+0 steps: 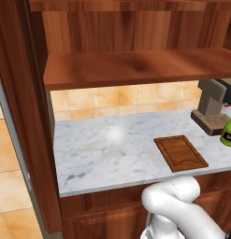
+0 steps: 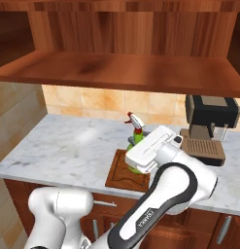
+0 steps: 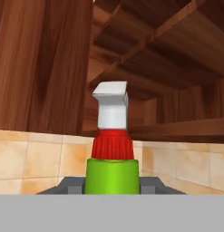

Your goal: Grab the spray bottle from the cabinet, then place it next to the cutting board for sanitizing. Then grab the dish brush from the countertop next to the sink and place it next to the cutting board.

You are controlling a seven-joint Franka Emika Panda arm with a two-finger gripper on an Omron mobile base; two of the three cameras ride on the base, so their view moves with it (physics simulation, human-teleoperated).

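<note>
The spray bottle is seen upright in the right base view, right at the far right corner of the cutting board, with the white hand of the arm wrapped across its lower half. Its red-tipped nozzle and green neck stick up above the hand, while the green base peeks out below it, over the board's edge. The base isn't actually resting on the board but held above it.

In the hand view the bottle is planted dead centre, straight ahead of the gripper, with the red collar and white trigger head rising up against the cabinet planks. The fingertips themselves show on either side of the green body, closed in against it, so the bottle looks pinched between them.

From the left base view, a green sliver of the bottle is caught just right of the board, held above the countertop, in front of the coffee machine.
</note>
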